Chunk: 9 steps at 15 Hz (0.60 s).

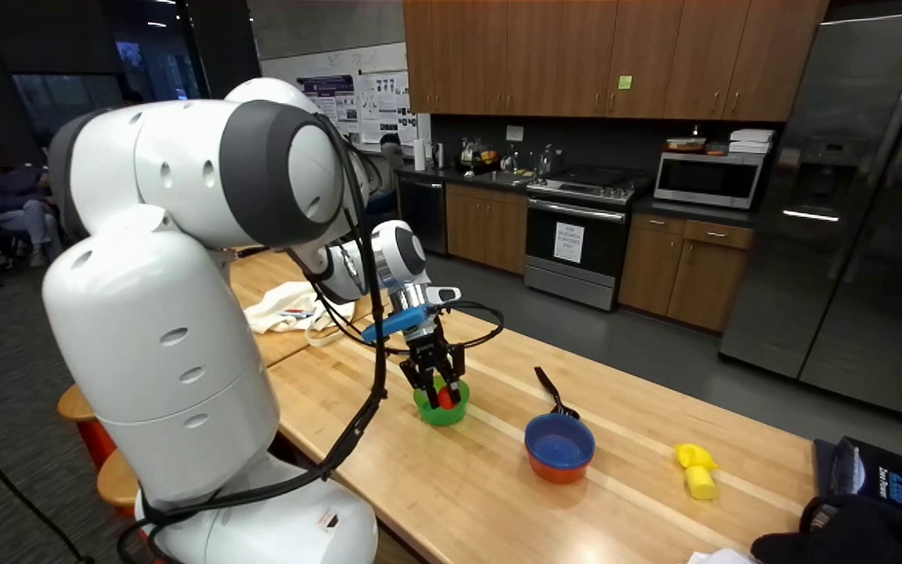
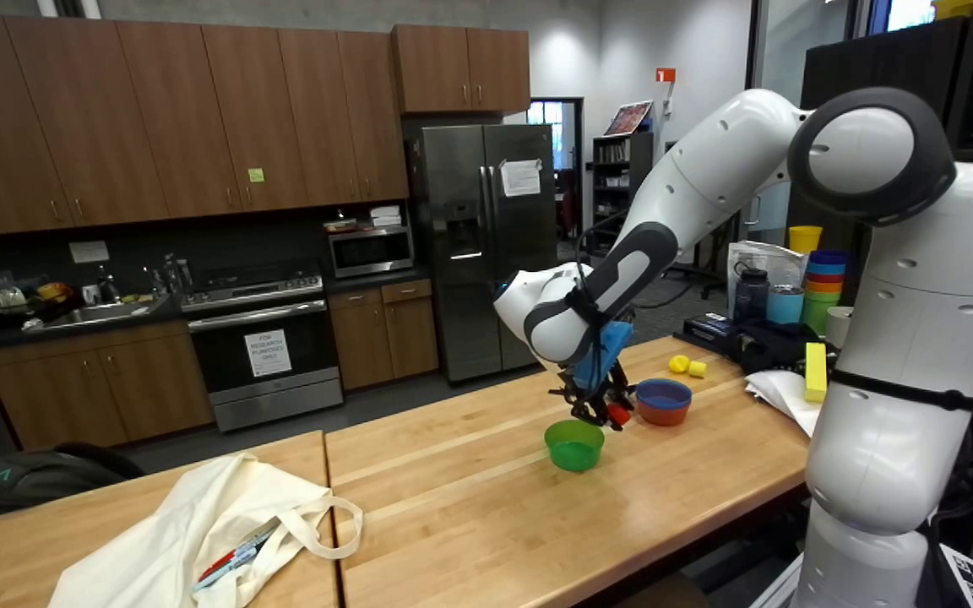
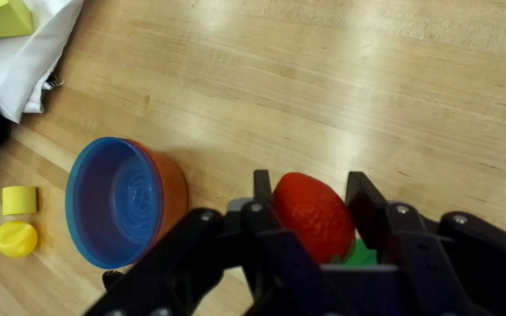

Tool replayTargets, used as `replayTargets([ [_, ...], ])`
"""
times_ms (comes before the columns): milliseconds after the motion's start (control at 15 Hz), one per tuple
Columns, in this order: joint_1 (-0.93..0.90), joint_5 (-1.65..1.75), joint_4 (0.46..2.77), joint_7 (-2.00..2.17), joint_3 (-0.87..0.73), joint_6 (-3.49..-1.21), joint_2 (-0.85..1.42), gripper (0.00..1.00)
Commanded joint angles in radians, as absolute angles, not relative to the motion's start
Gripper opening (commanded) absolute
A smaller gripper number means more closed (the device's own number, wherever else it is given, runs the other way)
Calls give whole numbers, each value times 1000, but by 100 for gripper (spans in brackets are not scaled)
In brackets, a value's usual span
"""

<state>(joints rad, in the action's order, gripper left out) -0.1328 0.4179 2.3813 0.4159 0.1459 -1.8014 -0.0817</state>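
The gripper (image 3: 309, 193) pinches a red strawberry (image 3: 311, 213), one finger on either flank, and holds it clear of the table (image 2: 470, 507). The strawberry hangs near the green bowl (image 2: 573, 453), on the side toward the blue bowl (image 3: 103, 202). Its bumpy, shiny skin suggests a toy: probably light, fairly stiff, not fragile, perhaps a little slippery. The widest part of its sides seems the best hold; nearer a rounded end the fingers might slide off.

Well apart from the green bowl, the blue bowl sits inside an orange bowl (image 3: 176, 195), with a black utensil (image 1: 546, 382) just beside them. Farther from the green bowl lie a small yellow cylinder (image 3: 19, 200) and a rounded yellow piece (image 3: 16, 239).

The fingers cover parts of the strawberry, and whether the green showing under it is leaf or green bowl, I cannot tell. Its height above the green bowl's rim is hard to judge. The wrist view cuts off a yellow block (image 3: 0, 19).
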Motion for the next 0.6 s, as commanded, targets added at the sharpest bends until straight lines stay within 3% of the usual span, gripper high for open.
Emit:
replayTargets([
  [0,-101,368,2463,386,113,-1875,-203,34],
  [267,-26,365,2609,368,51,-1994,-358,38],
  [533,35,353,2599,346,22,-1999,-356,41],
])
